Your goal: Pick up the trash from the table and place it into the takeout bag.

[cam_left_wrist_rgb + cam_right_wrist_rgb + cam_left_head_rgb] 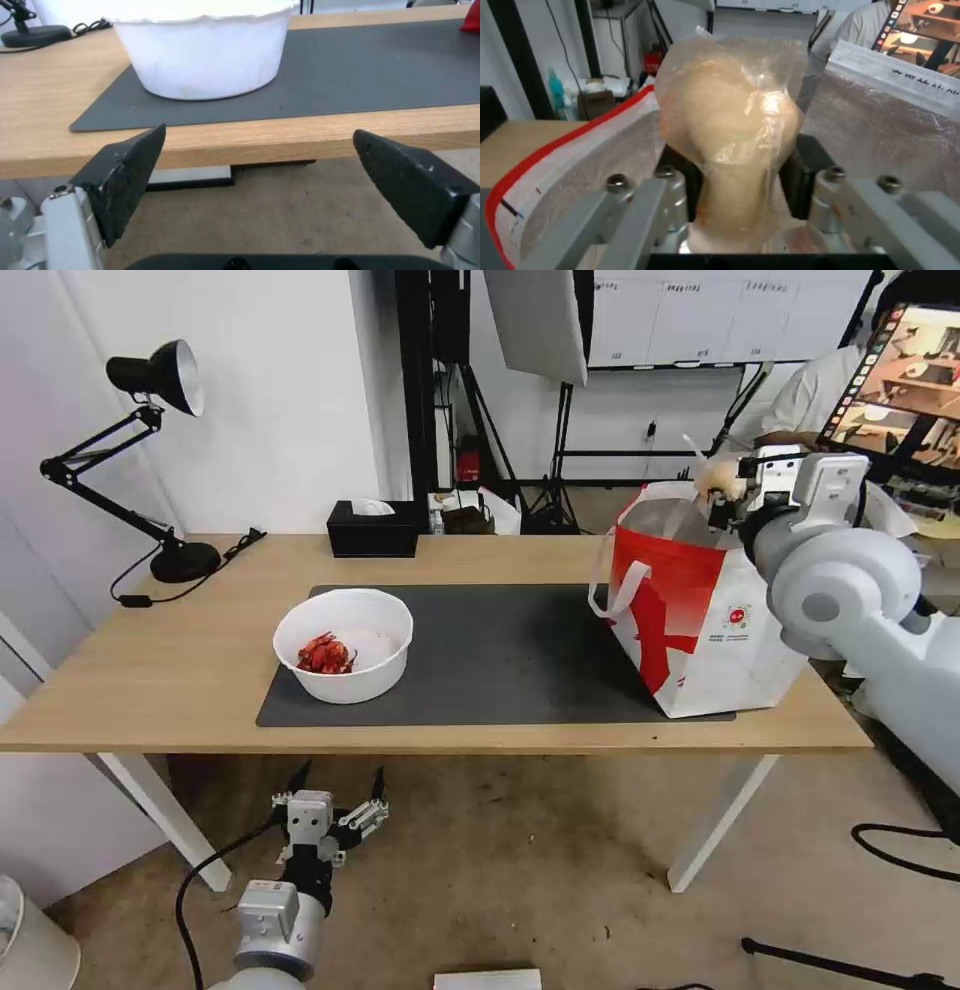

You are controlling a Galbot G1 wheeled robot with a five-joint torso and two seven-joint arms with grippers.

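A white round bowl (344, 658) with red crayfish shells stands on the dark grey mat (500, 650) of the light-wood table (150, 660); its side also fills the left wrist view (205, 56). The red-and-white takeout bag (700, 620) stands open at the table's right end. My right gripper (722, 492) hovers over the bag's mouth, opening on a knotted clear bag of yellowish lump (730, 123), with the foil lining (880, 131) right behind it. My left gripper (340, 790) hangs open before the table's front edge, in front of the bowl, its fingers (130, 176) wide apart.
A black tissue box (373, 530) sits at the table's back edge. A black desk lamp (150, 460) stands at the back left, its cable trailing on the wood. Stands and a screen crowd the room behind; a person sits at the far right.
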